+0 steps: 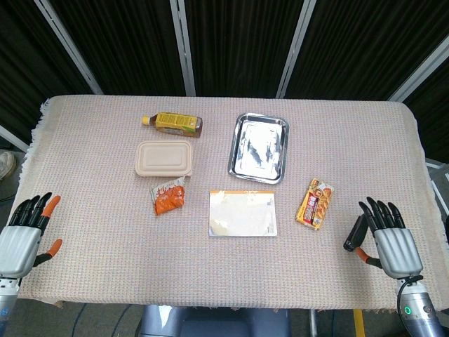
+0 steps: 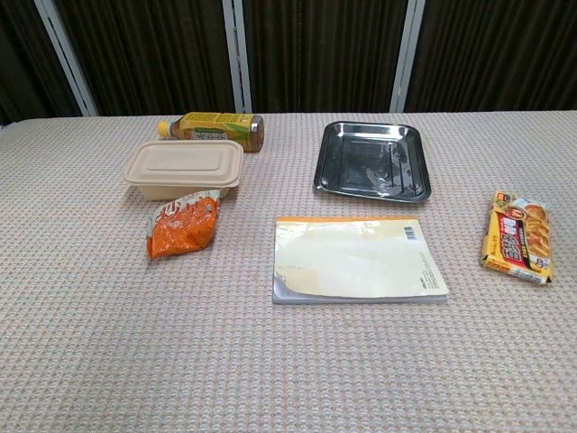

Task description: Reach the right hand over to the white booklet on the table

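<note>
The white booklet (image 1: pixel 243 213) (image 2: pixel 357 260) lies flat near the middle of the table, with an orange strip along its far edge. My right hand (image 1: pixel 387 240) hovers over the table's near right corner, fingers apart and holding nothing, well to the right of the booklet. My left hand (image 1: pixel 24 233) hovers over the near left corner, fingers spread, empty. Neither hand shows in the chest view.
A yellow-red snack packet (image 1: pixel 315 203) (image 2: pixel 517 239) lies between my right hand and the booklet. A steel tray (image 1: pixel 259 147) (image 2: pixel 372 160) sits behind the booklet. A beige lidded box (image 1: pixel 165 158), an orange snack bag (image 1: pixel 168 198) and a lying bottle (image 1: pixel 172 123) are at left.
</note>
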`<action>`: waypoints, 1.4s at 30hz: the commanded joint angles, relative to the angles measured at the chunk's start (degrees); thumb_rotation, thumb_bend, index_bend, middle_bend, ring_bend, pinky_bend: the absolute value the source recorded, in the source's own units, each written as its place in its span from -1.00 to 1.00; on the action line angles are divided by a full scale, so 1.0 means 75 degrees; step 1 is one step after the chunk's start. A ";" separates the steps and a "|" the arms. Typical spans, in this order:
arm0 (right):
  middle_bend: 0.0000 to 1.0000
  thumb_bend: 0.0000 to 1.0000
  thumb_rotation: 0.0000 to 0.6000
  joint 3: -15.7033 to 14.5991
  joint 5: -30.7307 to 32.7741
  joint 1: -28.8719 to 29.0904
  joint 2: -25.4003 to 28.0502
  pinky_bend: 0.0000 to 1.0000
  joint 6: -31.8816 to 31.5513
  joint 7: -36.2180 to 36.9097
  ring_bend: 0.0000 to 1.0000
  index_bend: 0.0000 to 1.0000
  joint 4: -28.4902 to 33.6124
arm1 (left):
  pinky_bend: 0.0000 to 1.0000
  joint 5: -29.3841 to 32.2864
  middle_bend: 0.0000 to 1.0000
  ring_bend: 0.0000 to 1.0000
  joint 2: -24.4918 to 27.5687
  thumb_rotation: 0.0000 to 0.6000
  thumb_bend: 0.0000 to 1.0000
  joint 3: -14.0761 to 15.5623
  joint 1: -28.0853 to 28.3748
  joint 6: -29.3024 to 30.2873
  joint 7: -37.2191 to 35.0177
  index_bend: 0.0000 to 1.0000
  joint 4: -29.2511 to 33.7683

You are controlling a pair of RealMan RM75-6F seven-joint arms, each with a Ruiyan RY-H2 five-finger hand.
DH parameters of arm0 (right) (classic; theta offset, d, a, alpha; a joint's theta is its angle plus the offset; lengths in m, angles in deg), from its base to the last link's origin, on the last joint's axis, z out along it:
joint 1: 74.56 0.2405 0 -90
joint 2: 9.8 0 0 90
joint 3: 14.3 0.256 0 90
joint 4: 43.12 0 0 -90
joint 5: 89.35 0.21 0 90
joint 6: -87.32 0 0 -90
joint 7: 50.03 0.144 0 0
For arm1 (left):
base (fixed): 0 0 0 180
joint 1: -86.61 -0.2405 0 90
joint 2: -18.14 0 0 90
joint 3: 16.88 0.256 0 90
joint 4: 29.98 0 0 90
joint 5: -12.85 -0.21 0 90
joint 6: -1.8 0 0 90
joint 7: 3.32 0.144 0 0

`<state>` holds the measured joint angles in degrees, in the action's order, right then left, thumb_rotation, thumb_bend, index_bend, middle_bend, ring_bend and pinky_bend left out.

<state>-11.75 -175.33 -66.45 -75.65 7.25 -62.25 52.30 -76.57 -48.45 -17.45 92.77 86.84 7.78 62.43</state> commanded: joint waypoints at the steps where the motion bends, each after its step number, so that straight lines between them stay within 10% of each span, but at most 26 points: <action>1: -1.00 -0.70 1.00 0.0007 0.0028 0.0025 -0.0011 -1.00 0.0048 -0.0007 -1.00 -1.00 -0.0007 | -0.84 0.0023 -1.00 -1.00 -0.0007 1.00 -0.41 -0.0004 0.0006 -0.0021 0.0015 -1.00 0.0001; 42: -0.82 -0.52 1.00 -0.0678 -0.1597 0.1473 -0.0865 -0.84 0.1245 0.2448 -0.94 -0.77 -0.3036 | -0.84 0.0161 -1.00 -1.00 -0.0484 1.00 -0.39 -0.0024 0.0116 -0.0203 0.1342 -1.00 0.0203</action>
<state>-16.49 -187.34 -55.46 -82.01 16.54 -44.63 30.35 -75.42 -52.00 -17.66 93.58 85.43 17.72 63.94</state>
